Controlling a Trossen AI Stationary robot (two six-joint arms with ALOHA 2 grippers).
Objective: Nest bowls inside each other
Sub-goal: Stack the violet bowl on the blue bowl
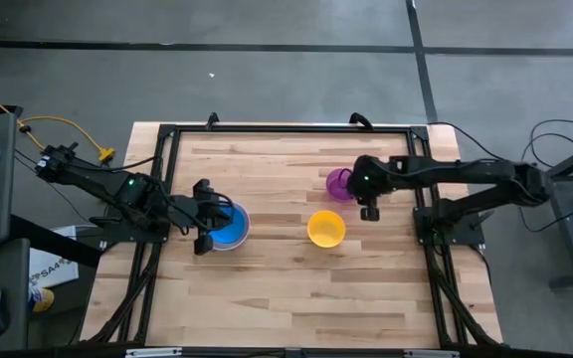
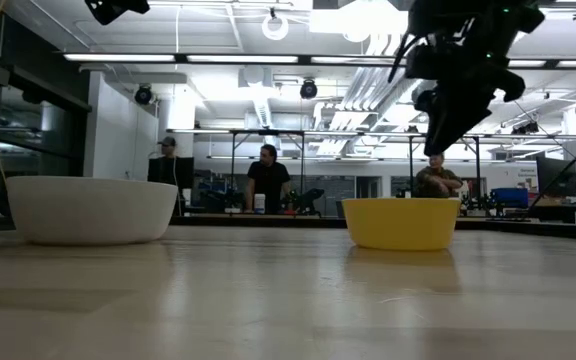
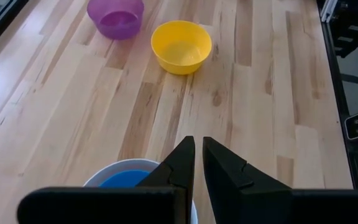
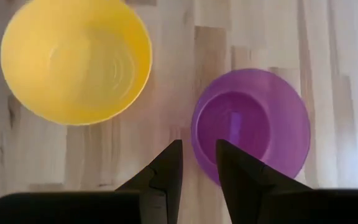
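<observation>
Robotics lab, wooden workbench, exposed ceiling ducts (people behind)

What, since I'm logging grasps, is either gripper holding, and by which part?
Nothing. The left gripper hovers over the blue bowl nested in the white bowl, the right gripper over the rim of the purple bowl; both gaps are empty.

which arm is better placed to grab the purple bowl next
Probably the right. Its gripper hangs directly over the purple bowl, jaws slightly apart at its near rim. The left gripper is across the table at the blue bowl.
</observation>
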